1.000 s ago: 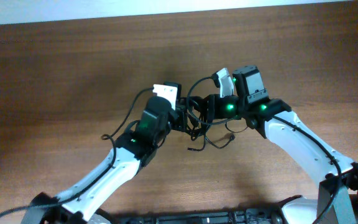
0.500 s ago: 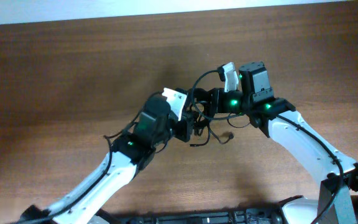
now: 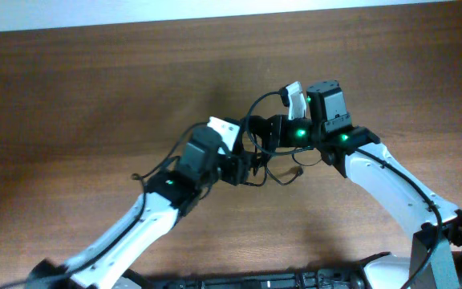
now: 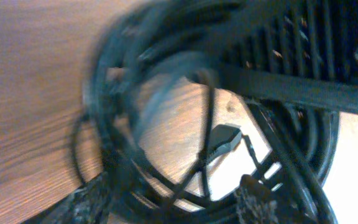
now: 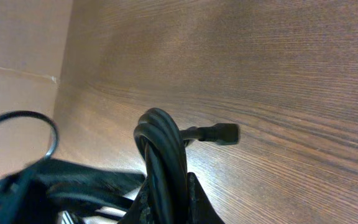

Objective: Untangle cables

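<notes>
**Cable bundle held by the right tool at mid-table**

Cable bundle (image 3: 261, 159) is located between the two arms, over the middle of the table (image 3: 95, 96). The right tool (image 5: 169, 199) is clamped tight on a thin strand. Strands run straight out from its fingers, and one black plug (image 5: 222, 133) juts sideways just beyond. The left tool (image 4: 176, 200) has its fingers apart and grips nothing, though blurred loops cross the gap. The bundle lies directly ahead of the left tool, toward the right arm. Probable next step: the left tool backs away from the bundle, open and empty.
</notes>
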Controlling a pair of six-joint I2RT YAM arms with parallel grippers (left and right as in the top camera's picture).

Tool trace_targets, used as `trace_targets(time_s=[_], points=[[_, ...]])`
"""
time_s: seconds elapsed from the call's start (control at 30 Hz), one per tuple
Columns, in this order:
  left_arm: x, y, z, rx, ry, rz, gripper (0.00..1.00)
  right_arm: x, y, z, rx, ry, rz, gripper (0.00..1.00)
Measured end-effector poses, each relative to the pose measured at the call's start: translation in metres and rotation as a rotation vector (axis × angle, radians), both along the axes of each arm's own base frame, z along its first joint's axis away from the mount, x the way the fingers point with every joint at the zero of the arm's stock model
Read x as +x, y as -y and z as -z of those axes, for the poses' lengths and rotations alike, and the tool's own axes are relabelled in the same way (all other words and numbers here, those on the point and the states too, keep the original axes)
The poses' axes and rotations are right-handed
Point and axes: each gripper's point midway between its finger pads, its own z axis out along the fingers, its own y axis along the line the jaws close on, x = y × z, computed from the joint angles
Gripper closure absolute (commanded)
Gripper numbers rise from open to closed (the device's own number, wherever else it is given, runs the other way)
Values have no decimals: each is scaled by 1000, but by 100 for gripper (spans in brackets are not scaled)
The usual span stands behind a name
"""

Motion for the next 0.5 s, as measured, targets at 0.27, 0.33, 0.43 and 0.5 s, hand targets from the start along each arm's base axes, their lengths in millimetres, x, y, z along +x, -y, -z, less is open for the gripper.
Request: trace_targets(time_s=[0.27,0.33,0.43,0.5], points=[[8,-52,-112,-138,272,-149,72,0,-1,-1,6,0,2,96],[10,-51,-108,-132,262,-149,72,0,-1,-1,6,-1,2,96],[13,-47,-91,-106,222,-127,79,0,-1,-1,7,-2,1,96],[17,-43,-73,-74,188,-108,74,0,-1,-2,11,-2,-3,96]])
